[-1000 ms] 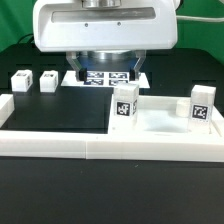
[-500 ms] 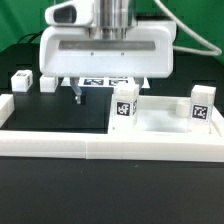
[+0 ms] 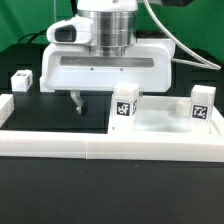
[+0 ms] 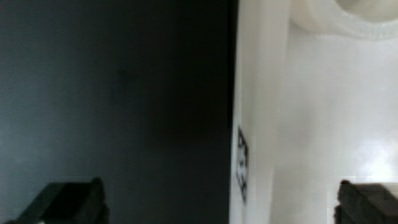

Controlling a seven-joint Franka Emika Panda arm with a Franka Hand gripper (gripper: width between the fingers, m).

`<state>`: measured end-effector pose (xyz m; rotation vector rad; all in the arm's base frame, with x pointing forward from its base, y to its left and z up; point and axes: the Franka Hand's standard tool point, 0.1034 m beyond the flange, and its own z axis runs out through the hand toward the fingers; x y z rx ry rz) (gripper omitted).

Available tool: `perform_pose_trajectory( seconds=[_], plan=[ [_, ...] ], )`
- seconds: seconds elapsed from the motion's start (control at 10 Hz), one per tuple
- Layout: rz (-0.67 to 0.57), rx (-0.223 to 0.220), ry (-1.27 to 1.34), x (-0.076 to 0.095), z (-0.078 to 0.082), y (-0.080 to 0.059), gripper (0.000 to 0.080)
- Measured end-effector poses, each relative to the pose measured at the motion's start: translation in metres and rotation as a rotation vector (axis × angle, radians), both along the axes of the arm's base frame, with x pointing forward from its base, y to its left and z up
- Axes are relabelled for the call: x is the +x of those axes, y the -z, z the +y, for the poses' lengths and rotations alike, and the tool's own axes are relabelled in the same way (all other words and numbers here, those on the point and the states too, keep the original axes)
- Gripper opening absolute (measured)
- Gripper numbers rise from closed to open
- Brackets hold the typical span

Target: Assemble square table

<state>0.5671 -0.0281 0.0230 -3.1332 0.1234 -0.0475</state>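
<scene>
The black surface (image 3: 45,118) is flat, and the backdrop behind it is green. The white square table slab (image 3: 160,122) lies at the exterior view's right, just behind the long white border wall (image 3: 60,146). A first leg block (image 3: 124,103) and a second leg block (image 3: 202,103) stand up at the slab. A third leg block (image 3: 20,80) sits well apart, at the left. The gripper (image 4: 217,203) hangs over the slab's edge. Its fingers (image 4: 71,200) are wide apart and hold nothing.
</scene>
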Motion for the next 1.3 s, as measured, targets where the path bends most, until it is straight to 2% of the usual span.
perform_pose_trajectory(
  seconds=[0.5,0.6,0.7,0.8,0.9,1.0,1.1,1.2,1.3],
  plan=[
    [-0.002,-0.002,0.019,0.0001,-0.0008,0.0008,0.0649],
    [-0.002,-0.002,0.019,0.0002,-0.0011,0.0008,0.0617],
    [-0.002,-0.002,0.019,0.0002,-0.0013,0.0007,0.0483],
    [-0.003,-0.002,0.020,0.0002,-0.0015,0.0007,0.0483],
    [-0.003,-0.002,0.020,0.0002,-0.0015,0.0007,0.0283],
    [-0.003,-0.002,0.020,0.0002,-0.0016,0.0007,0.0148],
    [-0.003,-0.002,0.020,0.0002,-0.0016,0.0007,0.0148],
    [-0.002,-0.002,0.019,0.0001,-0.0016,0.0007,0.0056],
    [-0.002,-0.002,0.019,0.0001,-0.0016,0.0007,0.0056]
  ],
)
